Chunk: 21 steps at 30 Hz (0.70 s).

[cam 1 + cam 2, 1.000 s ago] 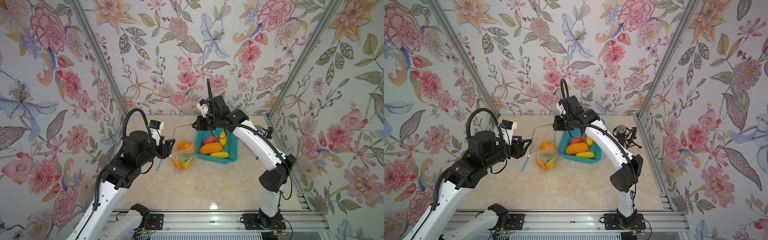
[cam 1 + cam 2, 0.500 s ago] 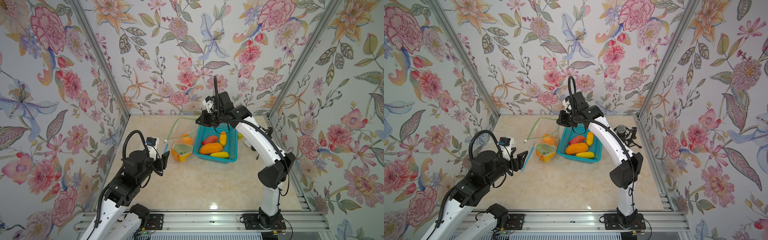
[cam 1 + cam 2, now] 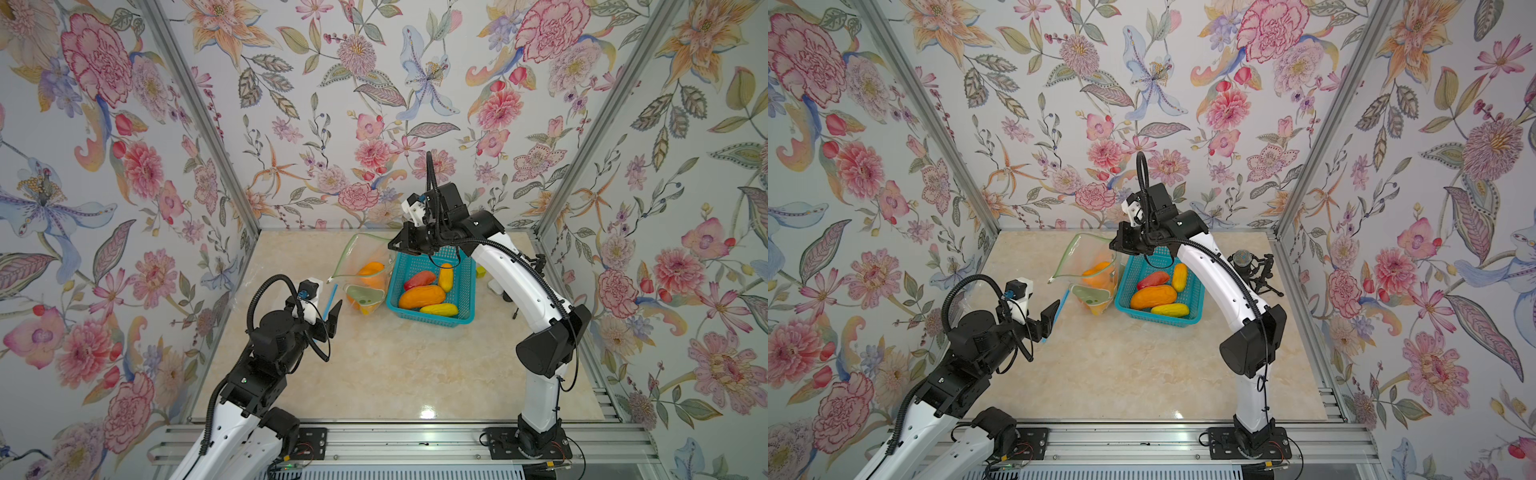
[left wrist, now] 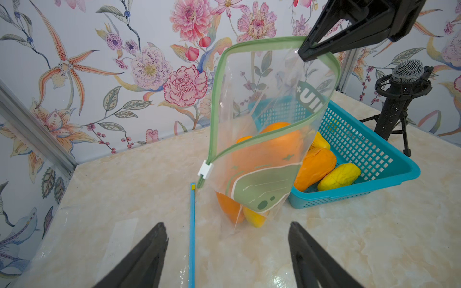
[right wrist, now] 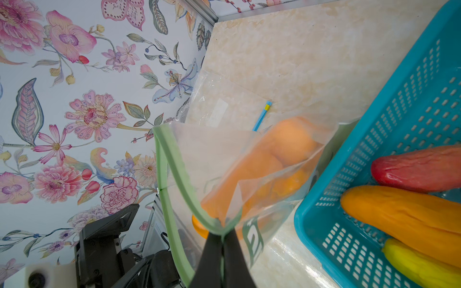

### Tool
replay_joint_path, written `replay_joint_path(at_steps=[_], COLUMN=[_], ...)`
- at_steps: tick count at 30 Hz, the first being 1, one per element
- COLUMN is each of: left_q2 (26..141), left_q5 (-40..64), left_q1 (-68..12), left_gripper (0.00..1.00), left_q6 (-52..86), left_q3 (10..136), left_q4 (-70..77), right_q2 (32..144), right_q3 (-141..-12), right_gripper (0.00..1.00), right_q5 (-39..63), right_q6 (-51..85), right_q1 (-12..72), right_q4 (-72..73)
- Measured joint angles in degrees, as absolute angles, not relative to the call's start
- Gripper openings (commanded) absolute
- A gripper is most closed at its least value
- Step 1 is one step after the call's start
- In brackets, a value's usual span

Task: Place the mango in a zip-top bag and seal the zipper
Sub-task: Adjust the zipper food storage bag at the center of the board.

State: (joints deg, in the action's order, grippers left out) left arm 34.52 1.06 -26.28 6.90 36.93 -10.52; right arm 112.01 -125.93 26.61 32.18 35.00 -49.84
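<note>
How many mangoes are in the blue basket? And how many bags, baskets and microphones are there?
Mangoes in the basket: 4
Zip-top bags: 2, the held-up bag and the flat bag
Basket: 1
Microphone: 1
Total: 8

Bright, even light; glare on tabletop [image 3: 428, 412]; soft shadows.
</note>
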Motion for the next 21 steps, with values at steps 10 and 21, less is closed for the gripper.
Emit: replay_joint_path(at_steps=[10,21], left_q2=[32.8,33.1], left_q5=[1.1,8.2], left_q1=[-25.9,-20.5], left_gripper=[0.76,0.72], left_q6=[-1.4,-9.2], left_q3=[28.4,23.2], left_q4=[-2.1,9.6], right_q2=[112.5,112.6], right_q3=[-125.9,-124.2], right_gripper=[0.0,0.0], right_q5=[33.4,38.0], right_q6=[29.4,26.3], right_q1=[32.8,33.1], right_q4=[-49.8,-49.8])
